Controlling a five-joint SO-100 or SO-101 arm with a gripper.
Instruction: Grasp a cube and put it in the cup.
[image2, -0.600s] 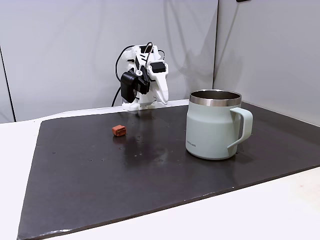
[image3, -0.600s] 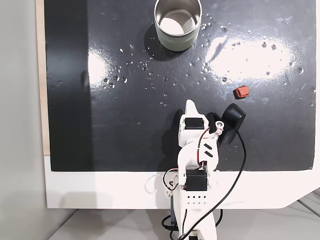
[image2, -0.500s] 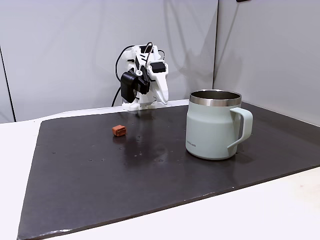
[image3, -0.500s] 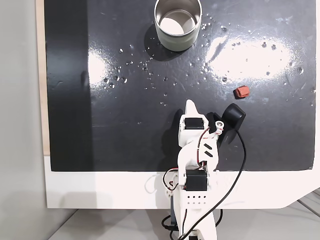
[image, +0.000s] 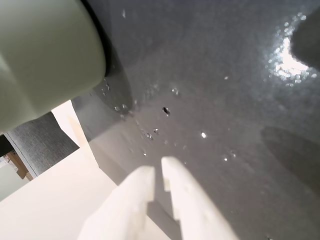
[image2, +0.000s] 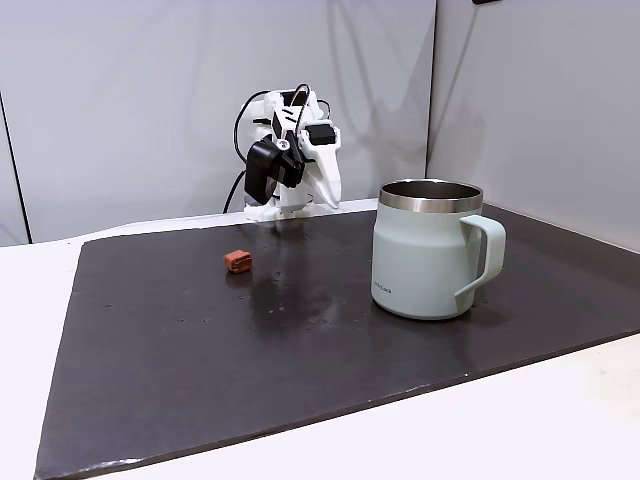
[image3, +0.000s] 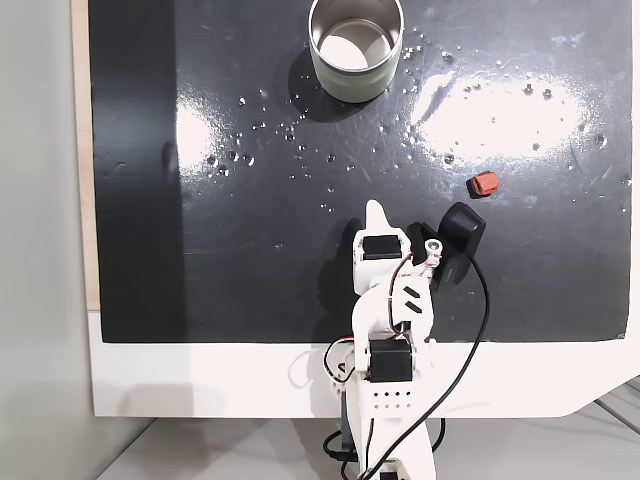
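The cube (image2: 237, 262) is a tiny rust-orange block lying on the dark mat, left of the cup (image2: 428, 250) in a fixed view. From above, the cube (image3: 484, 184) lies right of the arm and the cup (image3: 355, 45) stands at the mat's far edge, its steel inside bare. My gripper (image3: 374, 207) is folded near the arm's base, shut and holding nothing, well apart from both. In the wrist view the two white fingertips (image: 145, 176) almost touch over the bare mat, and the cup's pale green wall (image: 45, 55) looms at the top left.
The dark mat (image2: 200, 350) covers most of a white table (image2: 30, 300). A black cable (image3: 480, 330) loops from the arm's base. Grey walls stand behind the arm.
The gripper and its black camera have turned slightly at the wrist. The cube and the cup have not moved.
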